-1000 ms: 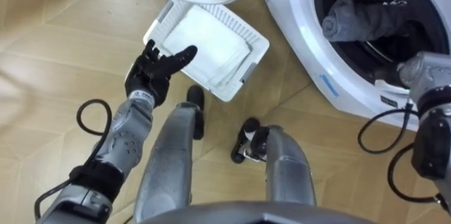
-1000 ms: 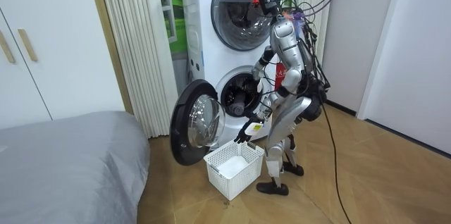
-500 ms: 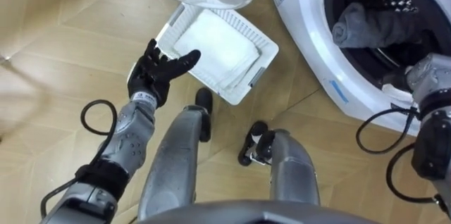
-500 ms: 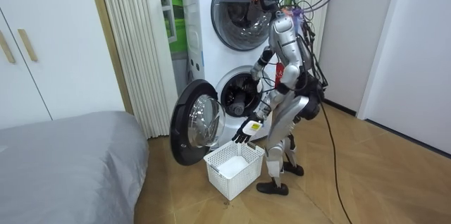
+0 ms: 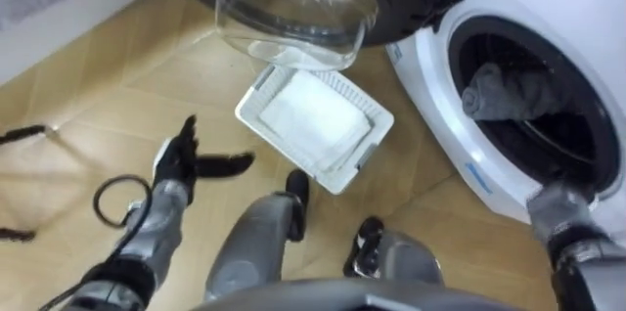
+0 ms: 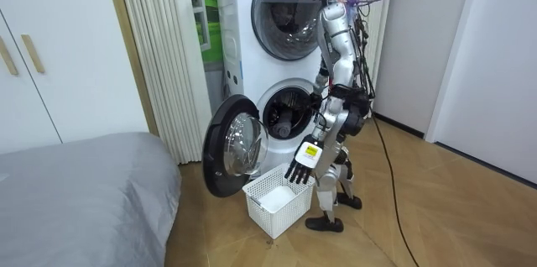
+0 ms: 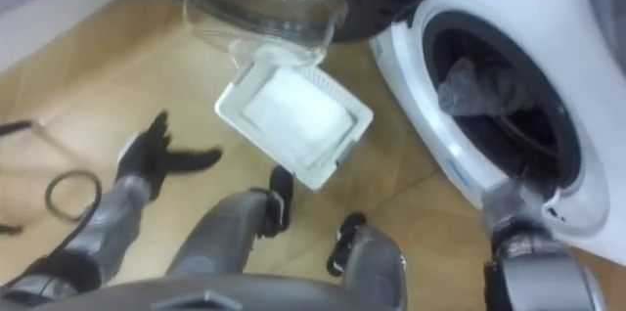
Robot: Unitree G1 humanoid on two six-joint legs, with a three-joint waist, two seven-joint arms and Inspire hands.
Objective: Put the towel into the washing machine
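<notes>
Observed: the grey towel lay bunched inside the drum of the lower washing machine, clear of both my hands. The machine's door stood swung wide open, and in the eye views its glass bowl overlapped the far end of the white basket.

My left hand hung over the wooden floor, apart from the basket and on its left side. Its fingers were spread and straight, and it had hold of nothing. In the room view the same hand pointed fingers down just above the basket's near rim.

The basket rested on the floor between the open door and my feet. Its inside showed white, and I could not tell whether any cloth lay in it.

I stood upright in front of the lower machine, beneath a second machine with its door closed. A grey bed occupied the room view's left.
</notes>
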